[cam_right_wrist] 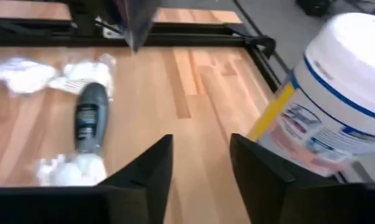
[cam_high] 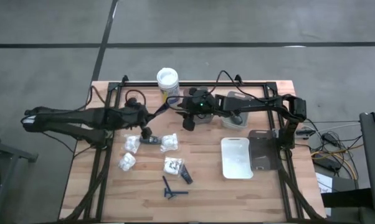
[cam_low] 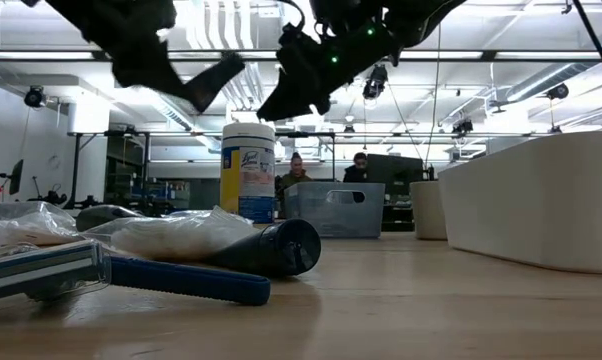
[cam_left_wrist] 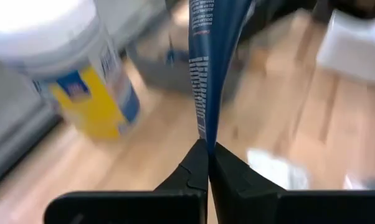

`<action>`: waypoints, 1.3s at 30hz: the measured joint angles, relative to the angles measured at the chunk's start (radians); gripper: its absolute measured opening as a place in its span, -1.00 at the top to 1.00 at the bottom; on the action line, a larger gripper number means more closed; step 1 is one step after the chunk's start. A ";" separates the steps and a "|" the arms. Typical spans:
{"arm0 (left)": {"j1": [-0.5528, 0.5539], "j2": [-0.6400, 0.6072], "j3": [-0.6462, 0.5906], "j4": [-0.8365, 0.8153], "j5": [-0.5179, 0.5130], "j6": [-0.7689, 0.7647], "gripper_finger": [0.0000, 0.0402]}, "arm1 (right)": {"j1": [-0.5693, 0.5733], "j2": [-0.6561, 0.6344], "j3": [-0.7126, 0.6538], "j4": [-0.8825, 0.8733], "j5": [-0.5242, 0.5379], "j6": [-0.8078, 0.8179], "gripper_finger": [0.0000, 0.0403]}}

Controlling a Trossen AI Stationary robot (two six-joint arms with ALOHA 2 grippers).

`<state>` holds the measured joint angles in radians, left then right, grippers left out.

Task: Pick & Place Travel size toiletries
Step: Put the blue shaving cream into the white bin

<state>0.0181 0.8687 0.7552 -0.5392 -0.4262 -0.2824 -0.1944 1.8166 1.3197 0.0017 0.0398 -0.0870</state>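
Fingers of the left gripper (cam_left_wrist: 207, 163) are pressed together on the crimped end of a dark blue squeeze tube (cam_left_wrist: 207, 68), which hangs lifted above the wooden bench (cam_high: 206, 196). Right gripper (cam_right_wrist: 200, 163), fingers spread and holding nothing, hovers beside the white-lidded tub with blue-yellow label (cam_high: 167, 79) at twelve o'clock of the bench. A dark grey oval bottle (cam_right_wrist: 90, 116) lies among white lumpy packets (cam_high: 170, 144) left of centre; a blue razor (cam_high: 172, 188) lies towards six o'clock. Judgement: the tube is in transit. Carry it level and slowly, clear of the tub, towards the open right gripper for a handover; the thin pinch could slip.
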 joint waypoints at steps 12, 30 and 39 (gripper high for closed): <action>0.000 0.119 0.030 -0.125 0.173 -0.086 0.98 | 0.011 -0.001 0.040 0.001 -0.195 0.028 -0.37; 0.000 0.287 0.170 -0.103 0.180 0.026 0.97 | 0.033 -0.001 0.062 -0.073 -0.207 -0.002 -0.41; 0.000 0.291 0.177 -0.072 0.179 0.053 0.96 | 0.033 -0.001 0.061 -0.097 -0.206 -0.064 -0.07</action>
<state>0.0181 1.1599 0.9318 -0.6111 -0.2470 -0.2298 -0.1612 1.8155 1.3811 -0.0949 -0.1665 -0.1508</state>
